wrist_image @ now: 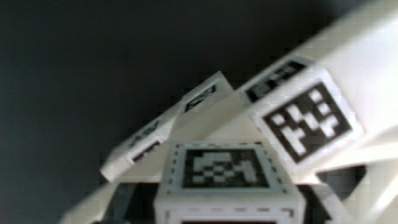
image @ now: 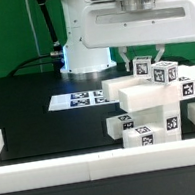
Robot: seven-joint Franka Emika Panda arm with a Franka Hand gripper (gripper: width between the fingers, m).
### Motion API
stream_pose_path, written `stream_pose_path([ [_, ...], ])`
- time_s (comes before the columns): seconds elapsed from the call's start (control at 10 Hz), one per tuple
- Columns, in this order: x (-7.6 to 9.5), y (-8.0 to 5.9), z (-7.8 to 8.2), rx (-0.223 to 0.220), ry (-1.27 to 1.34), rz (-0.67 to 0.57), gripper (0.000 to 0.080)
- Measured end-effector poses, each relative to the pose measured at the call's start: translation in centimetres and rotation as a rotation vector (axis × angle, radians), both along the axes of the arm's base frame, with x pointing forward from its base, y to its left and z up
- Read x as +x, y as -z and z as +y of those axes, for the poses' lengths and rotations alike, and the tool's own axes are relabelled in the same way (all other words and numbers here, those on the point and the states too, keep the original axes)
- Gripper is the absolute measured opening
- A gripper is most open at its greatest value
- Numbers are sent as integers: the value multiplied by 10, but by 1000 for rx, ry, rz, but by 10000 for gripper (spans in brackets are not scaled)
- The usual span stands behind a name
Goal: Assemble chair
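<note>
so the claw (image: 148,64) is pinched onto a tagged white piece (image: 166,73) at the top of the chair (image: 148,110) stack, part sits directly under it, basically upright

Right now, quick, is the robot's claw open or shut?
Gripper: jaws shut on a chair part.

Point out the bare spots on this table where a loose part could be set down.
Free: the black table on the exterior view's left, bordered by the marker board, the white rail in front and the robot base behind. Crowded: the exterior view's right, where the gripper hangs over the stacked chair parts.
</note>
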State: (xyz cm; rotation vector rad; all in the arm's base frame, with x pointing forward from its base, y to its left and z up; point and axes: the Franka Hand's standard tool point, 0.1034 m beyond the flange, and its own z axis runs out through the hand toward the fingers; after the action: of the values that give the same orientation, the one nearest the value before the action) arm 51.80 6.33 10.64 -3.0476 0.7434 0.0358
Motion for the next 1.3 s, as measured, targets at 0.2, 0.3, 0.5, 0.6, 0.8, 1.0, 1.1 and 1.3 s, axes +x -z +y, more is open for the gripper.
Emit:
stream_pose_path([
  [0.2,0,0,1,1,152,-1,275],
  [0.3,0,0,1,2,195,0,275],
  [0.5,0,0,1,4,338,2,275],
  [0.6,0,0,2,12,443,4,275],
  [0.8,0,0,2,18,596,9,275],
  [1.0,0,0,3,23,734,14,275],
  [1.1,1,0,4,24,789,17,275],
  [1.3,0,0,4,24,783,17,275],
])
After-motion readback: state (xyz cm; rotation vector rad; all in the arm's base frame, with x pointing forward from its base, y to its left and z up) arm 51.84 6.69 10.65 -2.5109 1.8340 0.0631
